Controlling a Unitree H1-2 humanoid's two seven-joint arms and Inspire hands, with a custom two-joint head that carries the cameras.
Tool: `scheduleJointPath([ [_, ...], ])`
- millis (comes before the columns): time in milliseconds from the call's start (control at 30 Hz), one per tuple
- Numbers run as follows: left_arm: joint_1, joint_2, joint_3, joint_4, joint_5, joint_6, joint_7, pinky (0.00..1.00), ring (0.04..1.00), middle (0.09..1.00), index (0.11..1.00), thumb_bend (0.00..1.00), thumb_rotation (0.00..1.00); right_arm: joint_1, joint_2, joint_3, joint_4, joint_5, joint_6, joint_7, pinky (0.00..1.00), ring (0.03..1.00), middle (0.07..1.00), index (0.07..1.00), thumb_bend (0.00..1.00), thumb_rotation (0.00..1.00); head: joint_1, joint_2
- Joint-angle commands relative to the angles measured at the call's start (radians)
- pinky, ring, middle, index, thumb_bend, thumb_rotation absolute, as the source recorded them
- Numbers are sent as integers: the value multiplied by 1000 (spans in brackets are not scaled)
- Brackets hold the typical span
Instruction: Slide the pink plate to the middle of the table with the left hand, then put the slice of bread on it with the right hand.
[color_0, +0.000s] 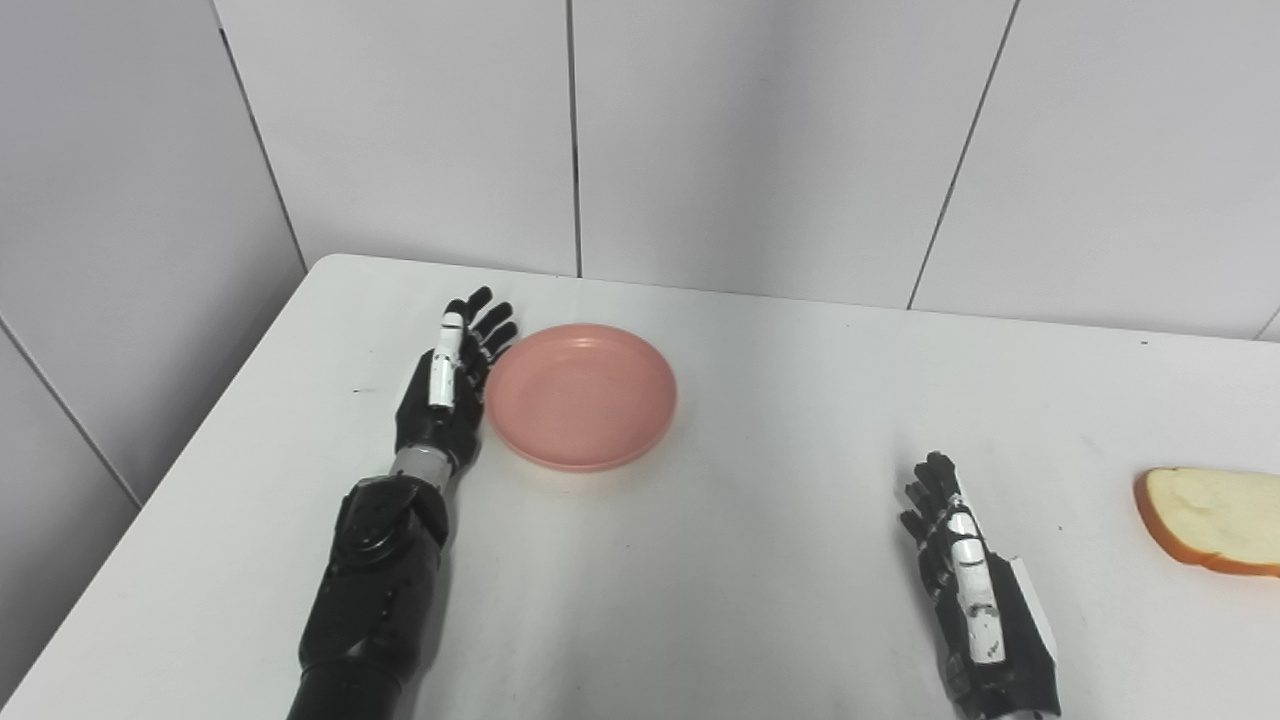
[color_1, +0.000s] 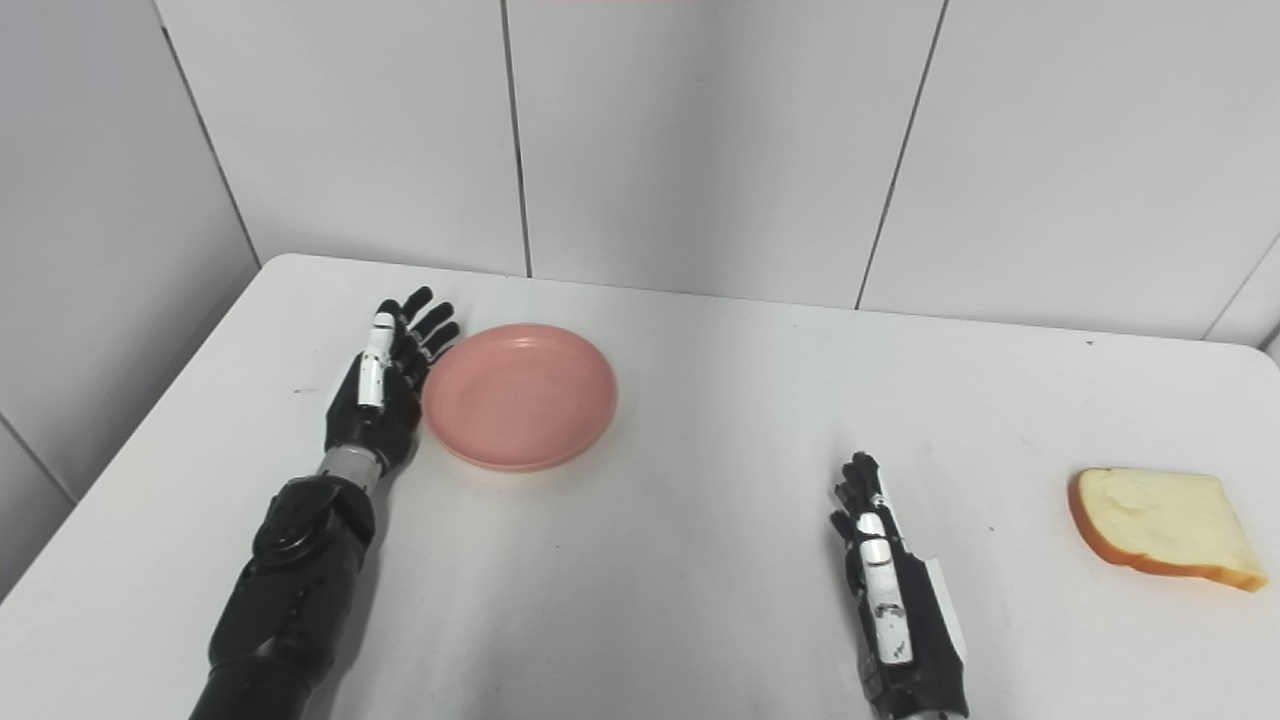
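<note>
A round pink plate (color_0: 581, 394) lies on the white table, left of its middle. My left hand (color_0: 452, 372) stands edge-on right against the plate's left rim, fingers straight and apart, open and holding nothing. A slice of bread (color_1: 1160, 526) with a brown crust lies flat near the table's right edge. My right hand (color_1: 880, 578) rests low near the front, well left of the bread, fingers stretched forward, open and empty.
The white table (color_1: 720, 400) has a rounded far-left corner and ends at a grey panelled wall (color_1: 700, 140). Its left edge drops off beside my left forearm (color_0: 375, 570). Bare tabletop lies between the plate and the bread.
</note>
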Motion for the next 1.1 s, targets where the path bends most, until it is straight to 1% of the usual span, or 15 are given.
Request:
scheduleJointPath([
  [0, 21, -18, -10, 16, 11, 66, 1, 889, 895, 885, 886, 432, 1000, 52, 7, 3, 59, 3, 10, 1, 1000, 1000, 1000, 1000, 360, 1000, 0, 1],
  [67, 26, -32, -28, 5, 9, 71, -14, 884, 895, 888, 892, 424, 1000, 55, 11, 5, 52, -2, 17, -4, 1000, 1000, 1000, 998, 368, 1000, -29, -4],
  [167, 36, -44, -43, -17, 12, 90, -19, 883, 898, 892, 896, 417, 1000, 57, 15, 6, 50, -6, 20, -7, 1000, 1000, 1000, 995, 377, 1000, -29, -4],
  [200, 40, -47, -51, -26, 17, 95, -21, 883, 898, 892, 896, 417, 1000, 56, 18, 7, 52, -9, 18, -9, 1000, 1000, 1000, 995, 378, 1000, -45, -5],
  [233, 47, -48, -66, -36, 25, 96, -29, 889, 897, 892, 892, 425, 1000, 56, 18, 9, 54, -13, 16, -8, 1000, 1000, 1000, 993, 373, 1000, -58, -3],
  [367, 63, -57, -110, -68, 43, 100, -59, 909, 899, 899, 897, 433, 1000, 56, 25, 13, 50, -27, 16, -13, 1000, 999, 1000, 995, 344, 1000, -69, -1],
  [433, 70, -69, -124, -88, 46, 114, -61, 903, 896, 896, 898, 430, 1000, 58, 29, 14, 44, -32, 21, -15, 1000, 996, 1000, 994, 312, 1000, -78, 1],
  [533, 74, -79, -132, -105, 49, 134, -63, 901, 900, 896, 897, 432, 1000, 58, 29, 15, 44, -34, 21, -14, 1000, 1000, 1000, 996, 304, 1000, -78, 1],
  [567, 73, -86, -138, -91, 54, 119, -70, 901, 900, 896, 897, 432, 1000, 58, 32, 16, 47, -25, 18, -11, 1000, 1000, 1000, 996, 304, 1000, -97, 6],
  [667, 65, -107, -150, -55, 60, 94, -85, 922, 902, 893, 888, 463, 990, 58, 43, 16, 48, -18, 20, -15, 1000, 1000, 1000, 1000, 314, 1000, -107, 8],
  [733, 63, -110, -150, -50, 60, 93, -88, 923, 904, 894, 887, 466, 983, 59, 46, 15, 47, -19, 22, -17, 1000, 1000, 1000, 1000, 319, 1000, -107, 8],
  [767, 63, -115, -161, -52, 66, 89, -95, 918, 906, 898, 892, 455, 989, 60, 51, 17, 44, -25, 24, -22, 1000, 1000, 1000, 999, 320, 1000, -123, 13],
  [867, 62, -129, -183, -53, 70, 86, -112, 914, 907, 905, 902, 438, 999, 65, 61, 21, 33, -33, 32, -30, 1000, 1000, 1000, 998, 314, 1000, -134, 16],
  [1067, 58, -144, -184, -45, 72, 76, -120, 903, 900, 902, 901, 433, 1000, 69, 65, 29, 30, -47, 23, -37, 1000, 997, 1000, 991, 306, 1000, -147, 19],
])
